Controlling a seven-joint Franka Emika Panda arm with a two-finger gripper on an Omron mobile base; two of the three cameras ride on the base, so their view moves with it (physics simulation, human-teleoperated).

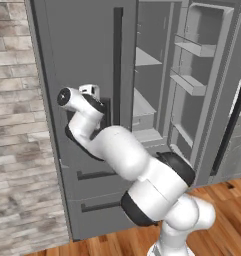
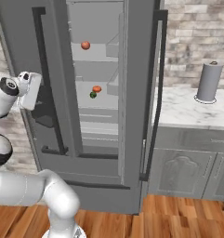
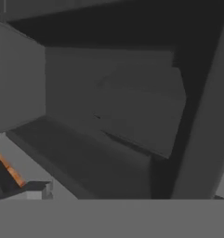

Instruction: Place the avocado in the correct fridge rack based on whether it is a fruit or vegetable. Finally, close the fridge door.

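The avocado is a tiny dark green oval lying inside the open fridge, on the fridge rack, touching or nearly touching a small orange-red fruit. In the left base view the same rack shows as a pale shelf with a drawer under it. My gripper is well left of the avocado, held close against the shut left fridge door. Its fingers are hidden behind the white hand. The hand view shows dark grey fridge panels and no fingertips.
The right fridge door stands open, with door shelves on its inner side. A second orange-red fruit sits on a higher shelf. A grey paper-towel roll stands on the marble counter to the right.
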